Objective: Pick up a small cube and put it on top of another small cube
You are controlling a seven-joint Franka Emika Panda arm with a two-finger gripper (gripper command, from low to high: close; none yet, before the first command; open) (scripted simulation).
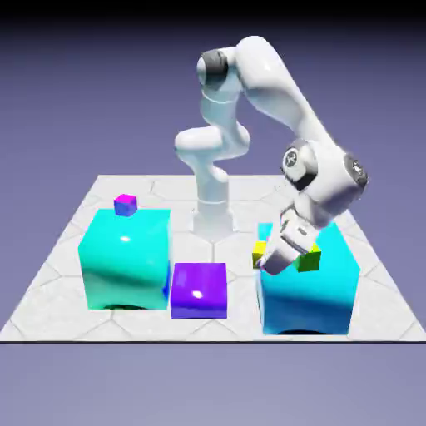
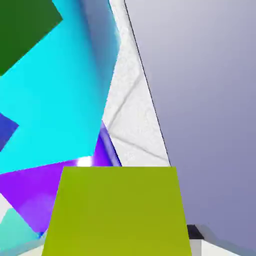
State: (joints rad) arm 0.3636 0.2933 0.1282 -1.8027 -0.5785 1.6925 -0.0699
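Note:
The small yellow cube (image 1: 260, 250) sits between the fingers of my gripper (image 1: 266, 263), which is shut on it, over the left top edge of the right cyan block (image 1: 320, 291). In the hand view the yellow cube (image 2: 117, 210) fills the bottom middle and hides most of the fingers. A small lime-green cube (image 1: 310, 260) rests on that same cyan block just behind the hand, and it shows dark green (image 2: 22, 30) at the hand view's top left. A small magenta cube (image 1: 125, 204) lies on the left cyan block (image 1: 125, 258).
A purple block (image 1: 199, 289) stands on the white tiled table (image 1: 50, 291) between the two cyan blocks. In the hand view the purple block (image 2: 30, 192) lies below the cyan block top (image 2: 55, 110).

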